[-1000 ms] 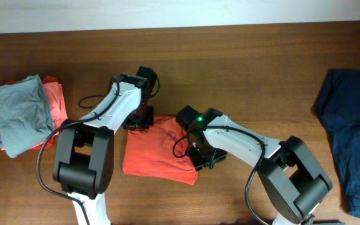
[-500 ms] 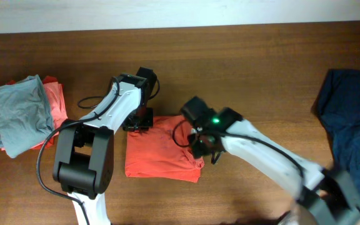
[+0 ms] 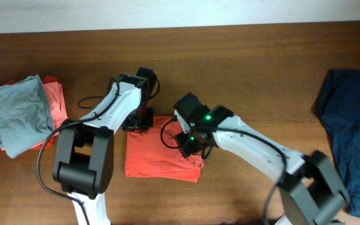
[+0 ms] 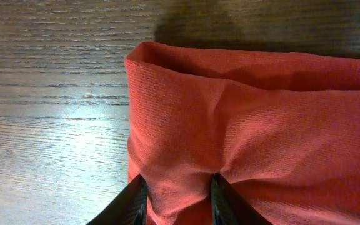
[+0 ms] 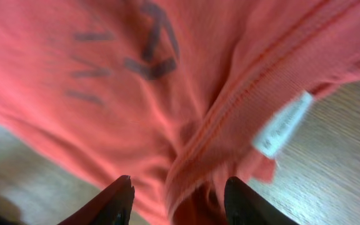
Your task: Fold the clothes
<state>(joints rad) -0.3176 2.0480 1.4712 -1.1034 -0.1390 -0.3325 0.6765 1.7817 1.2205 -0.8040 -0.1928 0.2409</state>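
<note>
Dark wood-grain worktop [image 3: 242, 56]; pale wall strip [image 3: 167, 12] along its far edge. Folded orange-red T-shirt [image 3: 158, 156] lies mid-worktop. Left tool [image 4: 177, 199] pinches cloth at the shirt's far left corner. Right tool [image 5: 177, 200] moves half open above bunched fabric at its right edge. Navy garment [image 3: 352, 125] far right, grey shirt [image 3: 20, 112] far left.

Your left arm [image 3: 114, 106] and right arm [image 3: 249, 140] are smooth white shells joined by chunky black joint housings. A thin black cable [image 3: 89, 102] loops out at nine o'clock of the left arm. Green lights [image 3: 209, 116] glow on the right arm's black wrist block. The left hand [image 4: 179, 203] and right hand [image 5: 177, 200] each end in two dark, glossy, tapered fingers [image 4: 133, 203].
</note>
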